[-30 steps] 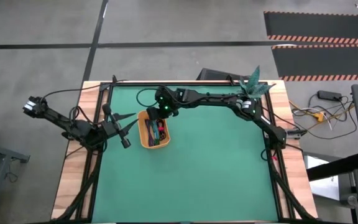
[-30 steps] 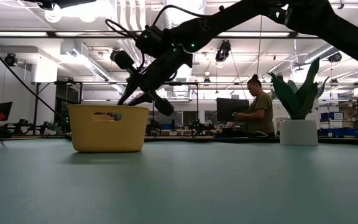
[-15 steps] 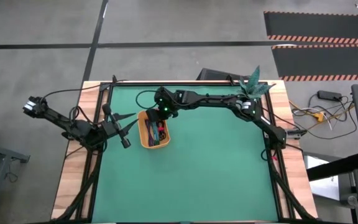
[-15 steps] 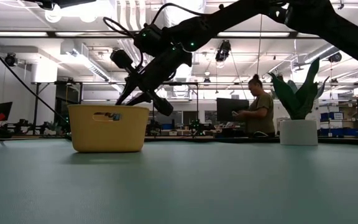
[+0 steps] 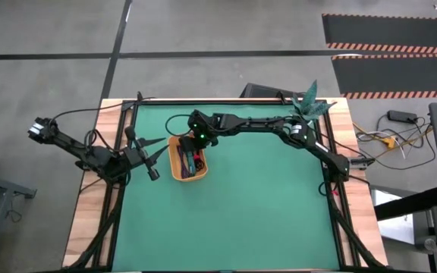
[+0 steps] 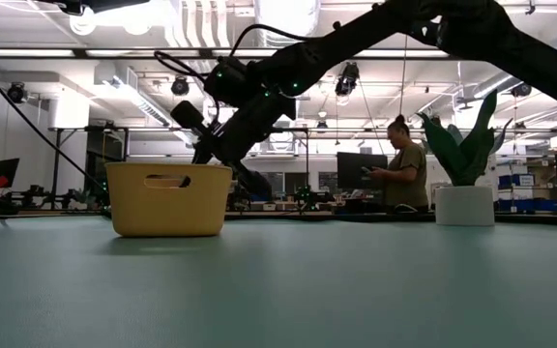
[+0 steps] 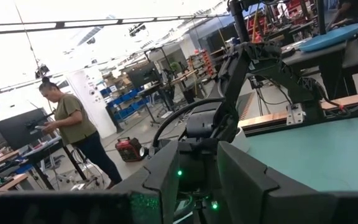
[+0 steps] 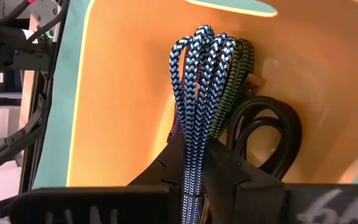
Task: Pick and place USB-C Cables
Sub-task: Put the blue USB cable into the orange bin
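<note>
— USB-C Cables [image 8: 199,93]? Blue bundle clamped between right gripper [image 8: 194,165] fingers inside orange tray [image 5: 179,168], clear only from right wrist.
— Left gripper [image 5: 152,160]? Beside tray; fingers partly open.

The right gripper [image 8: 194,174] reaches far across, wrist tilted down, its jaws pinched tight with blue strands between them; the left gripper [image 5: 152,155] rests extended, jaws parted

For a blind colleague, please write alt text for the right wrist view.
The right gripper holds a blue braided cable bundle inside the orange tray. A green braided bundle and a black cable lie beside it in the tray.
</note>
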Controlling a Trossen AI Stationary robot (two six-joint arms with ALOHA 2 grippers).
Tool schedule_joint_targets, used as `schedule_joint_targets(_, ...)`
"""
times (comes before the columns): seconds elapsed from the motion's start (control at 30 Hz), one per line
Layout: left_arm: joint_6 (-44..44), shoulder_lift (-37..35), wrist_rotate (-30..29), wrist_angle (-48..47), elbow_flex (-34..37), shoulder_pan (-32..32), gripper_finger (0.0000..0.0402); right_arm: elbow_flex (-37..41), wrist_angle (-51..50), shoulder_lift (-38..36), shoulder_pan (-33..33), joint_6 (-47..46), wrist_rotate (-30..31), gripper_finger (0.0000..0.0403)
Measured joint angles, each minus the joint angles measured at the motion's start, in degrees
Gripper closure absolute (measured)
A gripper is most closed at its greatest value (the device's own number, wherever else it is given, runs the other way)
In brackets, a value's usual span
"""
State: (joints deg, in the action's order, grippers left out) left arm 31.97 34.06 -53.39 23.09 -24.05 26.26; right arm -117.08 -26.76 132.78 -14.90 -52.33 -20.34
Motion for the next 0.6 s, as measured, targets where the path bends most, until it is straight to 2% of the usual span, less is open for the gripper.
schedule_joint_targets(0.6,0.0,0.0,0.0,0.0,0.0,0.0,0.0306,0.0,0.0,0.0,0.0,0.6,0.9,0.0374)
